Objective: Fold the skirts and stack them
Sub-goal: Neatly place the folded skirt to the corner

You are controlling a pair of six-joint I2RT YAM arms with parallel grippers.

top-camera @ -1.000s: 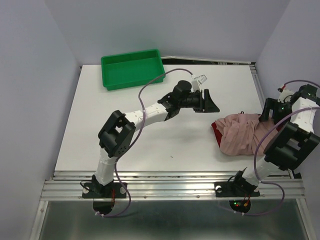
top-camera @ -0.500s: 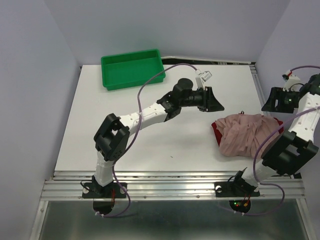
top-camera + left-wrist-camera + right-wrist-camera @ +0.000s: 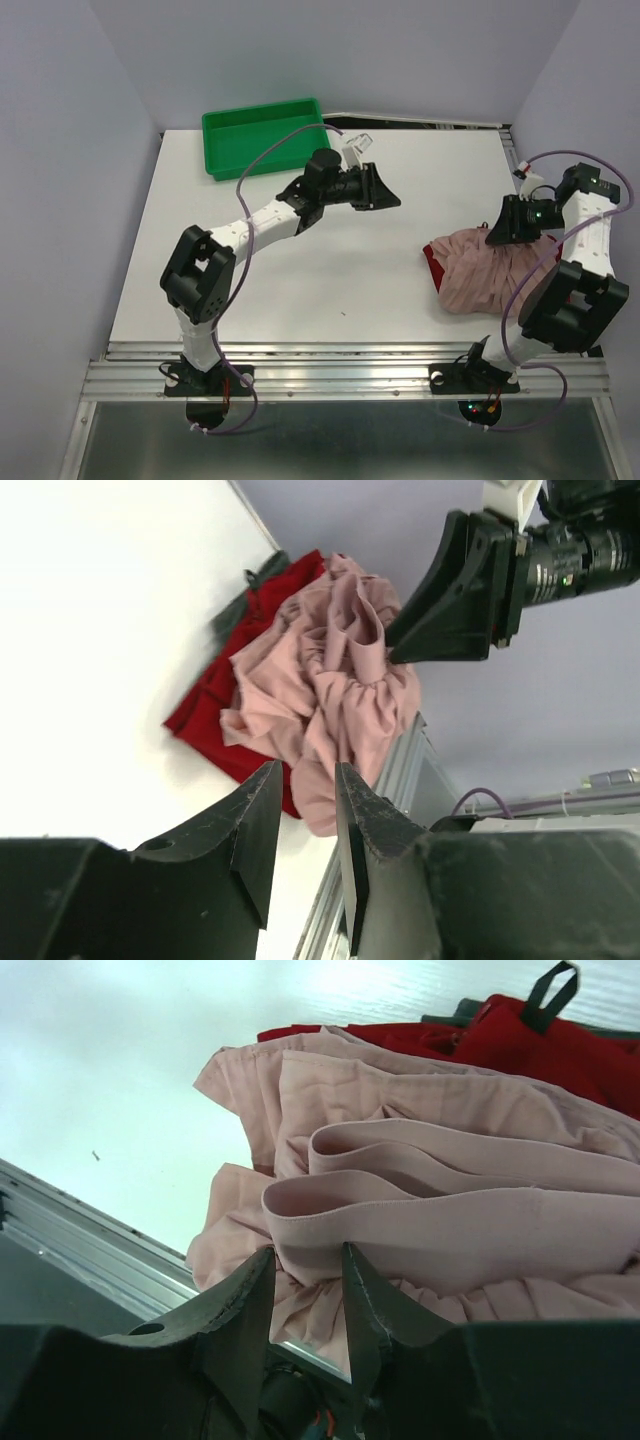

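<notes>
Right now three skirts, pink, red and dark green, lie in one heap at the near right of the table (image 3: 300, 270). The pink skirt (image 3: 490, 268) is bunched on top, and the red skirt (image 3: 432, 266) shows along its left side and at its far right edge. The skirts below are already folded and stacked, so the step in hand looks like drawing the arms back.

The right gripper (image 3: 497, 233) is raised over the far edge of the pink skirt, its jaws a narrow gap apart. Ruffles lie right behind its fingertips, and I cannot tell whether any cloth is pinched. The left gripper (image 3: 386, 196) hangs over the middle of the table, near the green tray (image 3: 262, 108) and well apart from the heap, its jaws narrowly parted and holding nothing.

To do this well, the right one should come clear of the pink waistband, and not disturb the red cloth below. The left should stay clear too, so the skirts stay stacked. A slow lift would let any pink cloth slip free rather than drag along.
</notes>
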